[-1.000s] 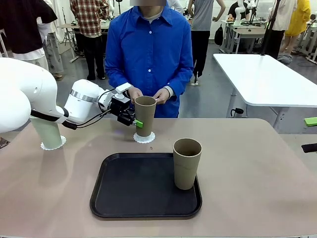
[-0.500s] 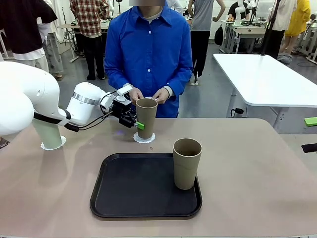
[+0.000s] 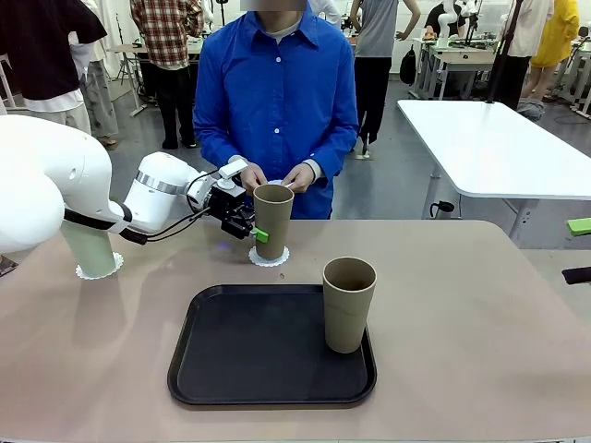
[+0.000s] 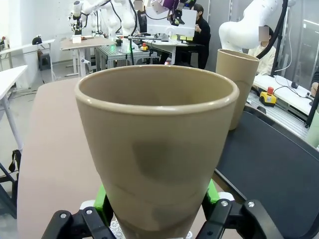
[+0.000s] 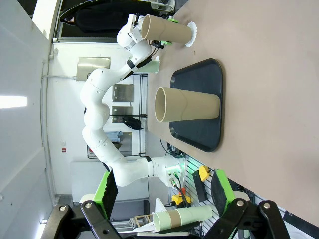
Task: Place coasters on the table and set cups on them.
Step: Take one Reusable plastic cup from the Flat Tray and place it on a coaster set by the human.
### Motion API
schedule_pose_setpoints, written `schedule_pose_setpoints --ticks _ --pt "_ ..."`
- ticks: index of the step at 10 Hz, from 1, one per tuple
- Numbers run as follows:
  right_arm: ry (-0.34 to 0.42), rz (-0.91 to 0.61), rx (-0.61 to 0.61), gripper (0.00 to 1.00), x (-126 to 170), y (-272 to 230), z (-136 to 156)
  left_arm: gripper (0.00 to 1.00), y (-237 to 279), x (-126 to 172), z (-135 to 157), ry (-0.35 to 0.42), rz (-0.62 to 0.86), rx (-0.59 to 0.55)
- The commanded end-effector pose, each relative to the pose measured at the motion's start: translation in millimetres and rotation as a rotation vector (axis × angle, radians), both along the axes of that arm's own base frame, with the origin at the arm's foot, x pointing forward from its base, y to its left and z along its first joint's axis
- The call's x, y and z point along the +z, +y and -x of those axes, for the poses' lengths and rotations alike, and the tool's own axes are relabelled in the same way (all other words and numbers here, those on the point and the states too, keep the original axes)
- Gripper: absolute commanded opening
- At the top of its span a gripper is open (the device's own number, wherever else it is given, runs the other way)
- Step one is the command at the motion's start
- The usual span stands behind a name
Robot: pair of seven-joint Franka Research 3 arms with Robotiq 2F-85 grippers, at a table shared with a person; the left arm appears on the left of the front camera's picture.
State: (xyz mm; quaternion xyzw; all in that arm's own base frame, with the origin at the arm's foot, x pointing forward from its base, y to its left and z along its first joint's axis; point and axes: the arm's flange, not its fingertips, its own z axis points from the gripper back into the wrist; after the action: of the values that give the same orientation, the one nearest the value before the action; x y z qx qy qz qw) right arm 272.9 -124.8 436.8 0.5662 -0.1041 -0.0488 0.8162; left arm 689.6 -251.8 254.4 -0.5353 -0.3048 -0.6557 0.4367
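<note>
A tan cup (image 3: 272,218) stands upright on a lacy white coaster (image 3: 269,257) at the far middle of the beige table (image 3: 480,314). My left gripper (image 3: 262,232) is shut on its lower part; in the left wrist view the green pads (image 4: 103,201) press both sides of this cup (image 4: 157,149). The mint green cup (image 3: 90,248) stands on another coaster (image 3: 100,269) at the left, partly behind my left arm. The second tan cup (image 3: 349,304) stands in the tray (image 3: 268,355). My right gripper (image 5: 163,185) is open and holds nothing.
The black tray lies in the middle near the front edge. A person in a blue shirt stands at the far side, both hands (image 3: 300,177) just behind the held cup, holding something small and white. A white table (image 3: 499,148) stands beyond on the right.
My left gripper and the tan cup have shifted slightly right and down over the coaster. The person's hands have stayed close behind it.
</note>
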Motion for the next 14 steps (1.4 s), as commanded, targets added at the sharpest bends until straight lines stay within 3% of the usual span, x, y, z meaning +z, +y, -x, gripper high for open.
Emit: schedule_pose_setpoints --ticks 1,6,7,14 --pt "-0.021 -0.018 0.001 1.0 0.1 0.0 -2.1 0.84 -0.7 -1.0 -9.0 -0.018 -0.007 -0.034" --pt "-0.021 -0.018 0.001 1.0 0.1 0.0 -2.1 0.84 -1.8 -2.9 -10.3 -0.032 0.004 -0.048" --pt "-0.021 -0.018 0.001 1.0 0.1 0.0 -2.1 1.0 -1.8 -2.9 -10.3 -0.031 -0.002 -0.048" --pt "-0.021 -0.018 0.001 1.0 0.1 0.0 -2.1 1.0 -1.0 1.0 -9.3 -0.072 -0.066 -0.037"
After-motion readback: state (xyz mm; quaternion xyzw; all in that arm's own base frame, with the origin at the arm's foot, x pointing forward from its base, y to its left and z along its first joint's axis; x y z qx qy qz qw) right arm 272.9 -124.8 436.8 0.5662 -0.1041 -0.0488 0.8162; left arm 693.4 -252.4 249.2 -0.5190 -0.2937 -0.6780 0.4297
